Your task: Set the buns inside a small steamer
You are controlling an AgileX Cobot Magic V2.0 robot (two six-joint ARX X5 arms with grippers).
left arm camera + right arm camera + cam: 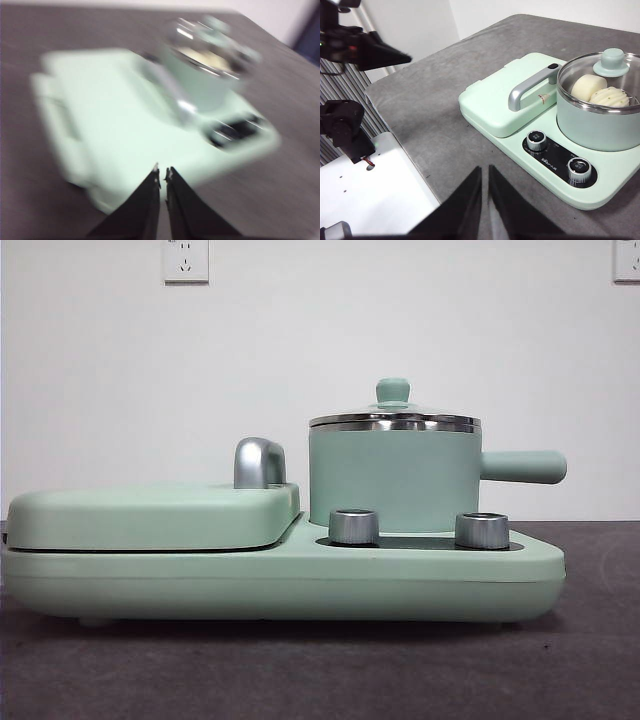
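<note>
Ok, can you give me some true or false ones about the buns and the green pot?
1. Both buns are inside the small steamer. True.
2. The glass lid is off the pot. False: it sits on the pot.
3. The right end effector is holding a bun. False: it is shut on nothing, away from the cooker.
4. Two steel knobs are on the base in front of the pot. True.
5. The left end effector is wide open. False: it is shut.

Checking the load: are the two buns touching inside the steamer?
Touching. Through the glass lid, the right wrist view shows the smooth bun pressed against the ridged bun.
</note>
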